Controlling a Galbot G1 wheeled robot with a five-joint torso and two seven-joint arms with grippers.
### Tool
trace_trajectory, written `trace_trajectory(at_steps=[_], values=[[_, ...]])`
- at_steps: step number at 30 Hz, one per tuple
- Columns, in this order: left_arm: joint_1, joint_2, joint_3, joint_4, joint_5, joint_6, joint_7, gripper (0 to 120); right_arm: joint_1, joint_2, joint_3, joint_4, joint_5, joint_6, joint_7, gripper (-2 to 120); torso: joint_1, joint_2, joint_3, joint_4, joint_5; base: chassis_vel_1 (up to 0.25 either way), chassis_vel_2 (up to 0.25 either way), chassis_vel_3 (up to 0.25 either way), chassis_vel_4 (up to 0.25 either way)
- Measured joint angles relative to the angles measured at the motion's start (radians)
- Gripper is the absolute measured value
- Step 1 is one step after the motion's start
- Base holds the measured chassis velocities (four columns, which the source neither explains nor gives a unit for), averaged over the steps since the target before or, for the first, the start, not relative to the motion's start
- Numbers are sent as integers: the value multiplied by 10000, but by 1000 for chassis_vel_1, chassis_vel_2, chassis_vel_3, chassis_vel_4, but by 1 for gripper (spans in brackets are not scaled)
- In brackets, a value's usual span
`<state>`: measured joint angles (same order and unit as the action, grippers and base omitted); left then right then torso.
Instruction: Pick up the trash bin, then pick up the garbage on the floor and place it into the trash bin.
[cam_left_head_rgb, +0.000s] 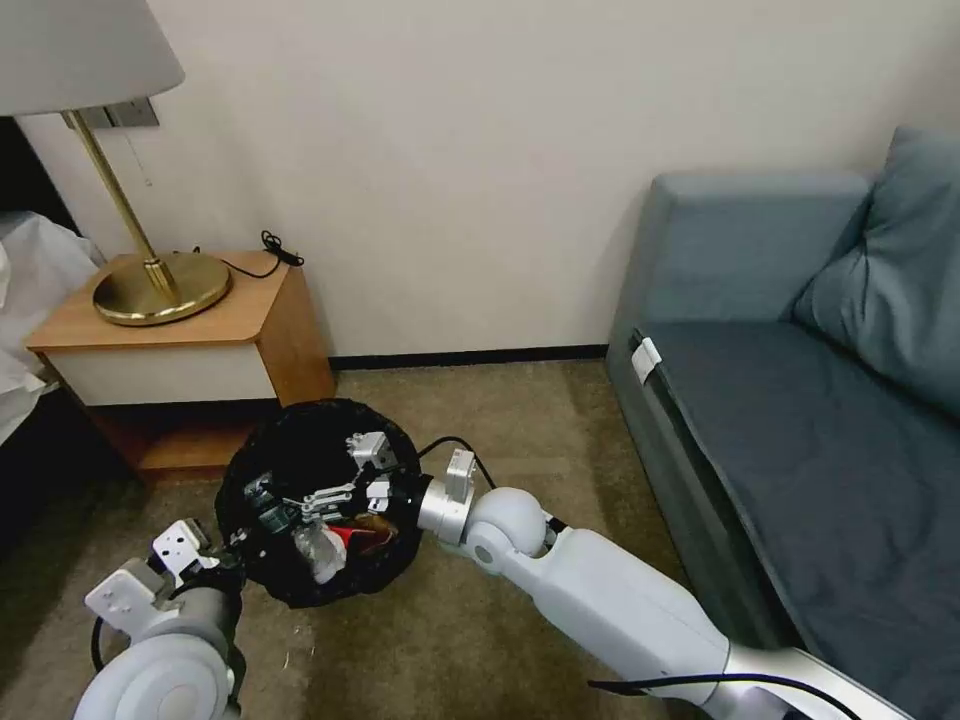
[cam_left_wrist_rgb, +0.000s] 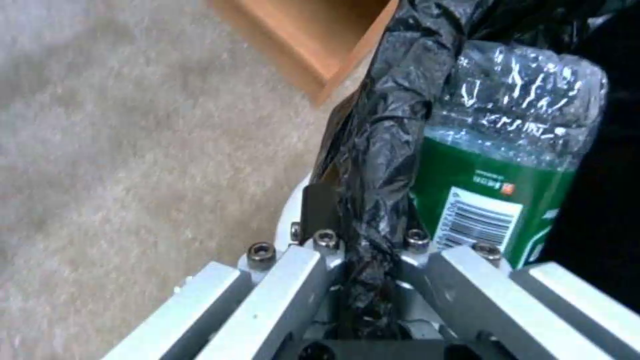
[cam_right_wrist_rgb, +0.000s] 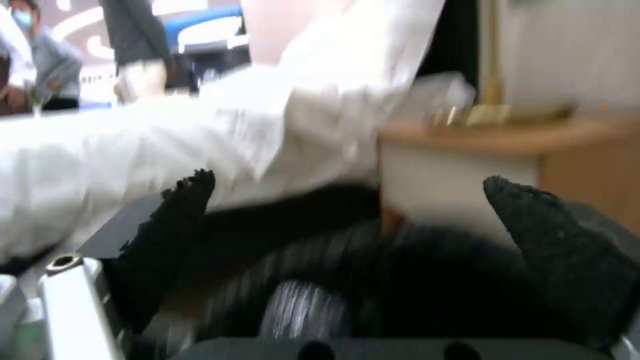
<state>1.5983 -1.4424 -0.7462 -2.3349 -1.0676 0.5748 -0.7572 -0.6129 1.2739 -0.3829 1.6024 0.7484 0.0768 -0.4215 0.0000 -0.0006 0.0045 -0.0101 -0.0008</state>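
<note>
The trash bin (cam_left_head_rgb: 300, 425), lined with a crinkled black bag, is held off the carpet at lower left. My left gripper (cam_left_head_rgb: 232, 545) is shut on its near rim; in the left wrist view the left gripper (cam_left_wrist_rgb: 363, 240) pinches the black bag fold (cam_left_wrist_rgb: 387, 125). Inside lie garbage pieces: a clear bottle with a green label (cam_left_wrist_rgb: 500, 190), a red-and-white packet (cam_left_head_rgb: 340, 535), a tan crumple (cam_left_head_rgb: 378, 524) and a whitish wrapper (cam_left_head_rgb: 315, 552). My right gripper (cam_left_head_rgb: 285, 500) hovers over the bin's mouth, open with nothing between its black pads (cam_right_wrist_rgb: 180, 215).
A wooden nightstand (cam_left_head_rgb: 180, 330) with a brass lamp (cam_left_head_rgb: 160, 285) stands just behind the bin. White bedding (cam_left_head_rgb: 25, 300) lies at far left. A grey-blue sofa (cam_left_head_rgb: 800, 400) takes up the right side. Open carpet (cam_left_head_rgb: 480, 400) lies between them.
</note>
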Motion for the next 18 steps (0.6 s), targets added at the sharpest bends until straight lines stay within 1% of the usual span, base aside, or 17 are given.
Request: trace_trajectory(at_steps=[2, 3, 5, 6, 7, 8, 9, 11, 12, 13, 14, 16, 17, 18], values=[[-124, 66, -83, 403, -198, -6, -56, 1, 68, -269, 896, 747, 406, -82, 3, 100, 0, 0, 0, -5, -2, 0, 0, 0, 0], [-124, 66, -83, 403, -198, -6, -56, 1, 68, -269, 896, 747, 406, -82, 3, 100, 0, 0, 0, -5, -2, 0, 0, 0, 0], [-322, 89, -128, 924, -262, -39, -49, 1, 105, -774, 1890, 1409, 744, -259, 99, 100, 0, 0, 0, -2, -2, 0, 0, 0, 0], [-322, 89, -128, 924, -262, -39, -49, 1, 105, -774, 1890, 1409, 744, -259, 99, 100, 0, 0, 0, -2, -2, 0, 0, 0, 0], [-435, 92, -116, 1294, -185, -59, -32, 1, 48, -1220, 2478, 1728, 945, -359, 130, 100, 0, 0, 0, -5, -1, 0, 0, 0, 0], [-435, 92, -116, 1294, -185, -59, -32, 1, 48, -1220, 2478, 1728, 945, -359, 130, 100, 0, 0, 0, -5, -1, 0, 0, 0, 0], [-462, 93, -104, 1392, -151, -63, -22, 1, 12, -1374, 2645, 1817, 1023, -387, 144, 100, 0, 0, 0, -7, -2, 0, 0, 0, 0], [-589, 92, -46, 1800, -65, -91, 93, 1, -276, -1945, 3129, 2099, 1202, -451, 162, 100, 0, 0, 0, -7, -1, 0, 0, 0, 0], [-589, 92, -46, 1800, -65, -91, 93, 1, -276, -1945, 3129, 2099, 1202, -451, 162, 100, 0, 0, 0, -7, -1, 0, 0, 0, 0], [-665, 92, -26, 2053, 13, -120, 156, 1, -499, -2157, 3289, 2145, 1186, -431, 164, 100, 0, 0, 0, -5, -1, 0, 0, 0, 0], [-665, 92, -26, 2053, 13, -120, 156, 1, -499, -2157, 3289, 2145, 1186, -431, 164, 100, 0, 0, 0, -5, -1, 0, 0, 0, 0], [-772, 83, 12, 2438, -5, -152, 173, 1, -918, -2366, 3467, 2161, 1034, -363, 137, 100, 0, 0, 0, -3, 0, 0, 0, 0, 0], [-772, 83, 12, 2438, -5, -152, 173, 1, -918, -2366, 3467, 2161, 1034, -363, 137, 100, 0, 0, 0, -3, 0, 0, 0, 0, 0], [-820, 80, 24, 2589, -75, -157, 199, 1, -1119, -2426, 3523, 2162, 947, -327, 123, 100, 1, 0, 0, -3, -1, 0, 0, 0, 0]])
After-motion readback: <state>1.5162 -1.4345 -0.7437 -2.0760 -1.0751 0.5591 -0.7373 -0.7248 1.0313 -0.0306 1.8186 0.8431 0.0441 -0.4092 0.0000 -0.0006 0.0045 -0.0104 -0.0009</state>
